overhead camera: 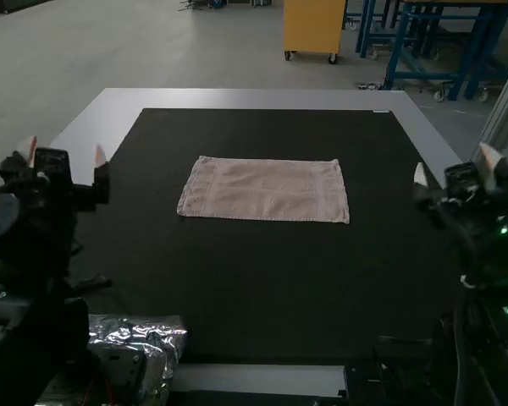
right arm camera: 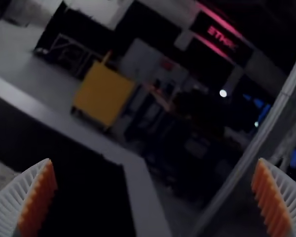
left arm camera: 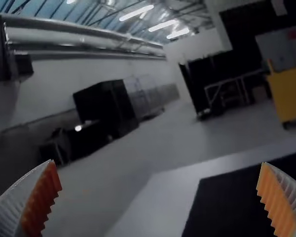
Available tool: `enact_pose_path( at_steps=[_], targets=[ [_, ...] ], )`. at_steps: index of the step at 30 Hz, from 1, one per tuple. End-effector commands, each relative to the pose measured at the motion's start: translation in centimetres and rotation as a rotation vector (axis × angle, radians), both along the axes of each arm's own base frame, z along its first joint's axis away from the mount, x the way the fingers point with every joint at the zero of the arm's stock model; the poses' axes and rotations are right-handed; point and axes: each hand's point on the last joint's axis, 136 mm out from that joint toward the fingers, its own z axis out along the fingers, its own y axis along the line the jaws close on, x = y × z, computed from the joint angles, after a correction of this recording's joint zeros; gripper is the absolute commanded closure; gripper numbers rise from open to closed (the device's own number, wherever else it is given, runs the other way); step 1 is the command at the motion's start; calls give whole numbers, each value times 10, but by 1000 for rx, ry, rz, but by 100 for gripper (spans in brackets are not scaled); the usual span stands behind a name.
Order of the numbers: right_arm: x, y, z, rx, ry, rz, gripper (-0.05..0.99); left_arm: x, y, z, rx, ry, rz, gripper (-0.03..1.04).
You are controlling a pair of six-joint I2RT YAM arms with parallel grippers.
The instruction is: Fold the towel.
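With jaws spread and empty, the left gripper [overhead camera: 64, 152] and the right gripper [overhead camera: 455, 167] flank the black mat [overhead camera: 262, 283]. Between them, on the mat's farther half, the towel [overhead camera: 267, 190] lies flat, its long axis running side to side, neither arm clearly nearer. Count: two grippers, one towel, one mat, one counter [overhead camera: 254, 99].

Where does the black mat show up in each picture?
High view: the black mat lies mid-picture, under the towel.
Left wrist view: a corner, between the fingers of the left end effector.
Right wrist view: a corner, between the fingers of the right end effector.
Shared landmark: the pale table border along the mat.
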Motion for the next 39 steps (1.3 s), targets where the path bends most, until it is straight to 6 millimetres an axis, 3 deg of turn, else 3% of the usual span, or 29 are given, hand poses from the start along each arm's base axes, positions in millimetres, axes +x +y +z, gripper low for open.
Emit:
enact_pose_path(
  at_steps=[1,3,6,9,10,14,17,20,25,30,33,39],
  targets=[
    [-14,-10,63,150,-106,-9,3,-17,2,52,26,-88,23,8],
    [-6,-14,84,229,-90,-6,3,-17,0,71,14,-98,11,8],
    [23,-19,100,368,-5,9,3,0,-4,92,-72,-63,-36,7],
    [61,-17,92,482,143,28,3,35,-11,98,-166,28,-81,7],
    [74,-15,82,513,209,37,3,51,-13,93,-190,79,-87,7],
    [116,-9,34,631,413,40,3,108,-16,55,-286,286,-71,6],
    [134,-1,-13,677,579,37,3,142,-20,18,-335,417,-65,6],
    [143,9,-52,713,703,43,2,165,-34,-19,-354,546,-107,5],
    [148,29,-107,726,874,51,2,186,-51,-86,-392,740,-164,5],
    [158,50,-128,691,913,65,2,199,-55,-132,-412,846,-150,6],
    [166,64,-135,670,915,86,2,208,-56,-150,-413,885,-143,6],
    [188,69,-156,664,913,88,2,227,-75,-173,-484,926,-228,5]
  ],
)
